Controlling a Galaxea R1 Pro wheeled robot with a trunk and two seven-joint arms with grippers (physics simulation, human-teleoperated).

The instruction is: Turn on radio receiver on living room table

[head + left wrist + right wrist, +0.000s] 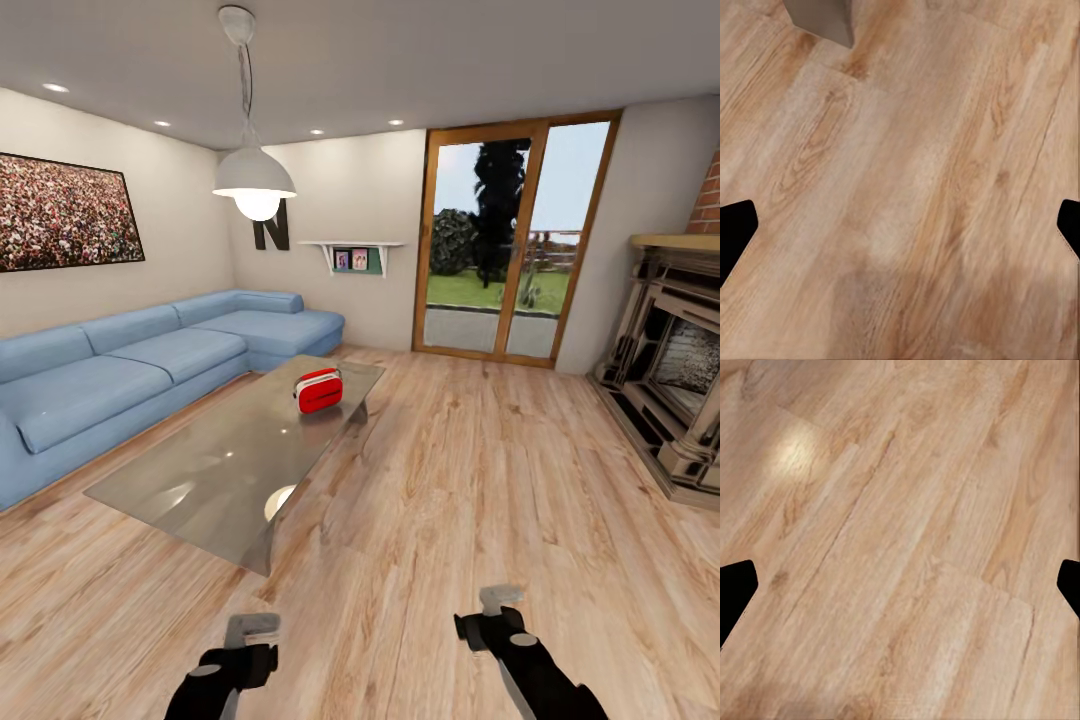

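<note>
The red radio receiver (319, 390) stood on the far end of the grey table (200, 470), well ahead of both pincers and apart from them, a little right of the left one. The left gripper (251, 632) and right gripper (500, 603) hung low over the wood plank floor (470, 480), their arms cut off by the lower edge of the head view. In each wrist view the dark fingertips (735, 229) (735, 589) sat at opposite edges with bare floor between them, so both pincers were spread wide and held nothing. A grey table leg (821, 19) beyond the left pincer was only partly seen. The blue sofa (120, 370) lay beyond the table, its left part cut off. The radio's face details were too small to make out.
</note>
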